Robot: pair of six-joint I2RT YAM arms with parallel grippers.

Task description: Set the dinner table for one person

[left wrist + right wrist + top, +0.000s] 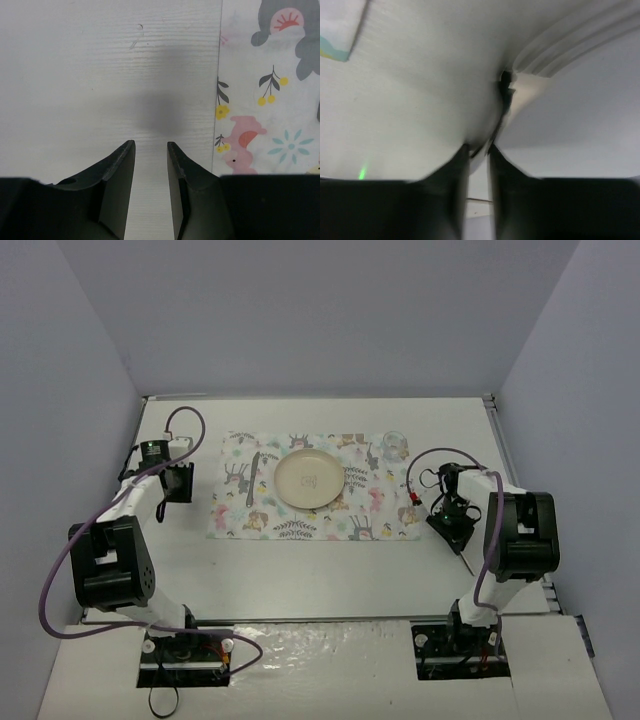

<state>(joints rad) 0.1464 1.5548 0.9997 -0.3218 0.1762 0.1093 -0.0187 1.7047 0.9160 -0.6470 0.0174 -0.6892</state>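
Wide passage over the desk [320,575] along its near edge, short of the placemat [300,527]. Barred mid-desk by plate [309,480], dark utensil [253,478] and glass [394,445] on that placemat. Crowded at the side edges by left arm [130,508] and right arm [497,520].

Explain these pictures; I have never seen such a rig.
A robot's left arm and right arm are bolted to a white table. The wide picture looks down from above and behind them; the other two come from cameras on the wrists, each showing its own black fingers. On the table lies a floral placemat with a cream plate in its middle, a dark utensil left of the plate and a clear glass at its far right corner. The left gripper is open and empty over bare table beside the placemat. The right gripper's picture is blurred; the gripper holds something thin and dark.
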